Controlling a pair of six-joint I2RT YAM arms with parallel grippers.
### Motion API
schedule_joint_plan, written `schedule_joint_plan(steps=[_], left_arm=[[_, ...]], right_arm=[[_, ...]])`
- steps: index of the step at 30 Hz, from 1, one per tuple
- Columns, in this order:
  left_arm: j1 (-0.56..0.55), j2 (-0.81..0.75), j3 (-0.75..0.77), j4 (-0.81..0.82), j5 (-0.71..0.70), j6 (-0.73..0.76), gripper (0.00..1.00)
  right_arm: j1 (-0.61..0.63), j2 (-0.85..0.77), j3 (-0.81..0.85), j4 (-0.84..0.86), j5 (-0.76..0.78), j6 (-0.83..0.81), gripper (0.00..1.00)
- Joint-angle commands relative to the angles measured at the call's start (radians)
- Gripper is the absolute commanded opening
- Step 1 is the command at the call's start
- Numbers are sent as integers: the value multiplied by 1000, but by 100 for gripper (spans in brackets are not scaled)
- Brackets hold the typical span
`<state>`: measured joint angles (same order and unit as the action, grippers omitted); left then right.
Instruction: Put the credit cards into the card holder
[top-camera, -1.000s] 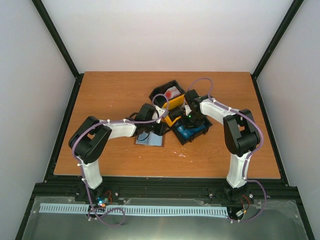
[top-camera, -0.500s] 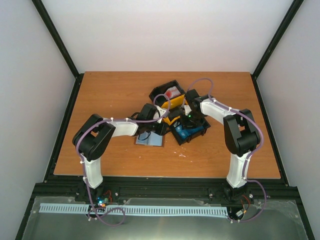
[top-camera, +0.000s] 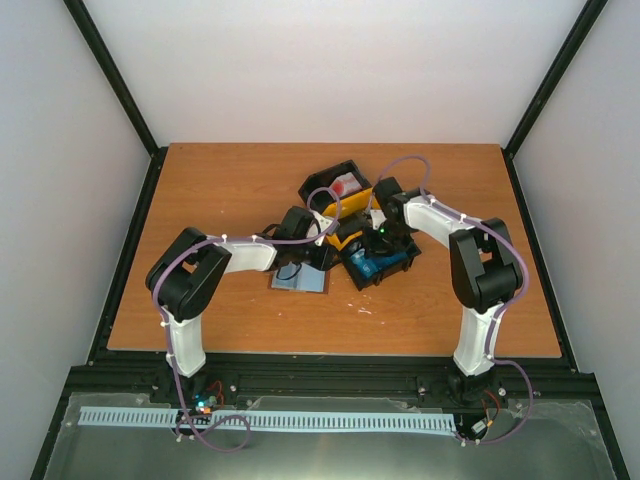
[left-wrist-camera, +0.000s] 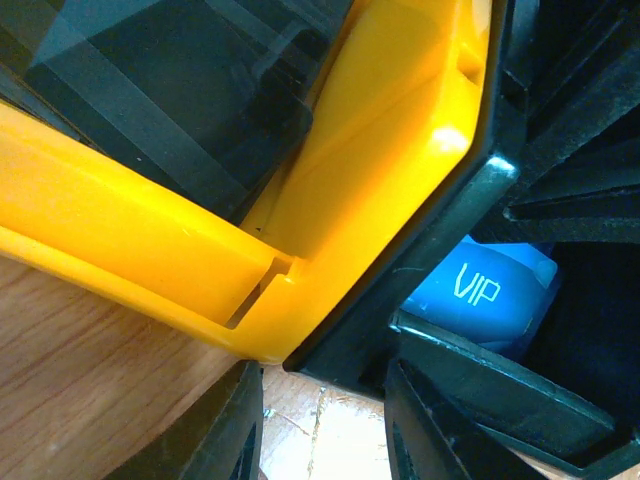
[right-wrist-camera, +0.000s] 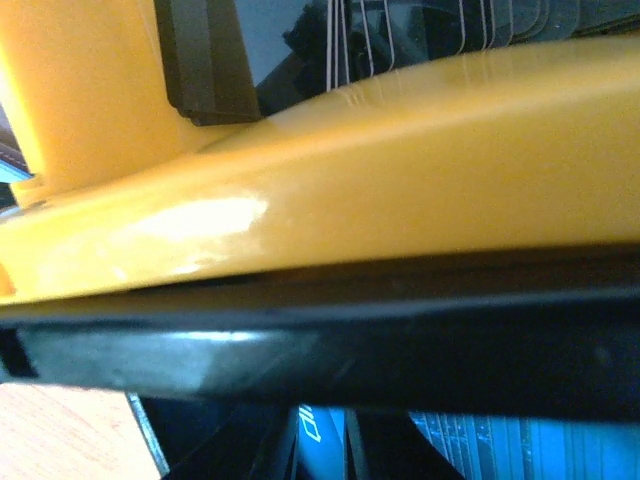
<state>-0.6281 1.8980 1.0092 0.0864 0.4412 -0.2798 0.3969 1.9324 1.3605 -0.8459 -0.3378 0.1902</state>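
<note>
Reaching into the black-and-yellow tray (top-camera: 325, 173), your right gripper (top-camera: 375, 238) hangs over the blue credit cards (top-camera: 372, 263), its grip impossible to tell; pinch one card only and lift it clear of the tray before crossing to the open card holder (top-camera: 300, 283) just beside your parted, empty left gripper (left-wrist-camera: 320, 440).

Both arms reach forward and inward, left claw (left-wrist-camera: 322, 420) parted, right claw (right-wrist-camera: 320, 445) narrower.
</note>
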Motion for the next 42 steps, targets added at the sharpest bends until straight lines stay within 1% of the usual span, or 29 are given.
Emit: schedule_joint_plan(steps=[1,12,19,25,29,32,33,40,42], left_arm=[[-9,41,53,33,1,22,34],[-8,50,61,27,-6,24,34],[-9,53,67,24,-9,24,34],[-9,54,71,20,-16,24,34],[-8,53,72,15,-19,26,34],[-9,52,73,12,-21,28,34],[-9,51,74,12,-22,28,34],[-9,45,81,-1,-23,37,34],[-9,42,82,-5,-25,37,34]], right_arm=[[23,-27,-4,-58,-154,-9,14],[22,-34,-23,-113,-145,-6,17],[22,-40,-28,-126,-192,-37,17],[26,-34,-32,-125,-116,-57,21],[30,-37,-34,-111,-106,-59,26],[36,-33,-26,-96,-79,-52,27],[38,-31,-23,-90,-66,-49,25],[39,-44,-1,-26,13,-13,8],[39,-53,4,-25,24,-15,5]])
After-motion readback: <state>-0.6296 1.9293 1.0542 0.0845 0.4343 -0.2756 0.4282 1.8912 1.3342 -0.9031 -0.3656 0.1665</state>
